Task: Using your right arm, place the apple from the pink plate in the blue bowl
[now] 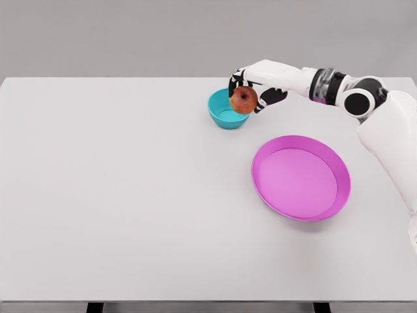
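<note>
Right robot hand (251, 88), on a white arm reaching in from the right, grasps a red apple (244, 100) in curled fingers. It holds the apple above the right rim of a blue bowl (223, 112); the apple seems not to touch the bowl. Nearer the camera, a pink plate (301, 178) lies on the white worktop (117, 195), apart from the bowl.
</note>
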### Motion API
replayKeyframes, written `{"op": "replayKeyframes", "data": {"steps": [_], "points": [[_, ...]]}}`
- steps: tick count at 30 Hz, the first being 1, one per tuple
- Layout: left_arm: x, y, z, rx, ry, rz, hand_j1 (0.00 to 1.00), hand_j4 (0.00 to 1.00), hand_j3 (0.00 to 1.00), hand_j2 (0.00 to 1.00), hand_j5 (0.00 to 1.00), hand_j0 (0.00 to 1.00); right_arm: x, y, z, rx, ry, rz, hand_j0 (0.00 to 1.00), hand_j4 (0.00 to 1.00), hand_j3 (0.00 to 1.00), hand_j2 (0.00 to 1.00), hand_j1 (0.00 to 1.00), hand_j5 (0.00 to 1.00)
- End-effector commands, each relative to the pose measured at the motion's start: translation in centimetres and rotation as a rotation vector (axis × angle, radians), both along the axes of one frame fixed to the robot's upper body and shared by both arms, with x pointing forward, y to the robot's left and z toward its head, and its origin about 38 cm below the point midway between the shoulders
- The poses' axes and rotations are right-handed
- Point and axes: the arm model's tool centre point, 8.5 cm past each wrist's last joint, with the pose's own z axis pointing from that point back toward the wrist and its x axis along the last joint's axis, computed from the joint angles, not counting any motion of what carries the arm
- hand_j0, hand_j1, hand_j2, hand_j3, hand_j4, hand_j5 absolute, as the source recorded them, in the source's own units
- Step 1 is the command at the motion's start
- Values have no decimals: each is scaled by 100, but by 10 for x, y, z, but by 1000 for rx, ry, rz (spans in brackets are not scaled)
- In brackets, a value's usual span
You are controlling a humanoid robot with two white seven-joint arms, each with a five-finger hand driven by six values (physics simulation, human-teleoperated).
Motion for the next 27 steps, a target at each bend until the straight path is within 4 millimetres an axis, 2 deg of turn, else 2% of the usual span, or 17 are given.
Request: {"op": "replayKeyframes", "data": {"steps": [1,15,27], "points": [[0,0,0,0,0,0,100,100,100,100,100,100,2,4,-1,-1,5,-21,38,38,38,38,38,38],[0,0,0,0,0,1,100,100,100,100,100,100,18,15,-5,-58,33,-134,39,39,39,39,39,39],[0,0,0,0,0,0,100,100,100,100,100,100,27,37,-8,-94,46,-168,39,39,39,39,39,39]]}}
